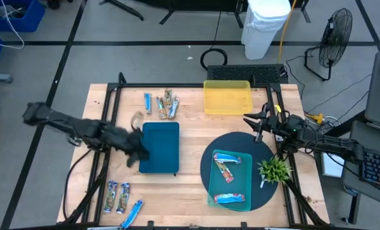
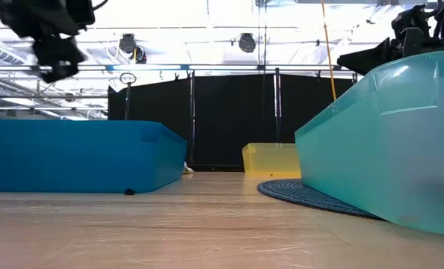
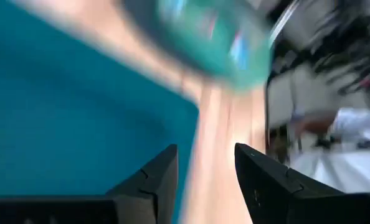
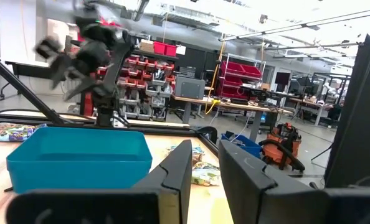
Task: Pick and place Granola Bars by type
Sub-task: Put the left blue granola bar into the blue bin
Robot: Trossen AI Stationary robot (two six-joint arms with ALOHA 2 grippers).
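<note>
Granola Bars lie in groups. A blue one (image 1: 148,102) and three others lie at the far side. Three lie at the near left (image 1: 118,197). Three more rest in the teal tray (image 1: 240,167). My left gripper (image 1: 135,152) hovers open over the blue tray's (image 1: 161,144) left edge; in its wrist view, nothing is between its fingers (image 3: 203,180). My right gripper (image 1: 254,122) waits at the right, raised, with a narrow empty gap (image 4: 205,171).
A yellow tray (image 1: 227,97) stands at the far middle. The teal tray sits on a dark round mat (image 1: 206,163), with a small green plant (image 1: 273,170) beside it on the right. Bare wood shows between the blue tray and the mat.
</note>
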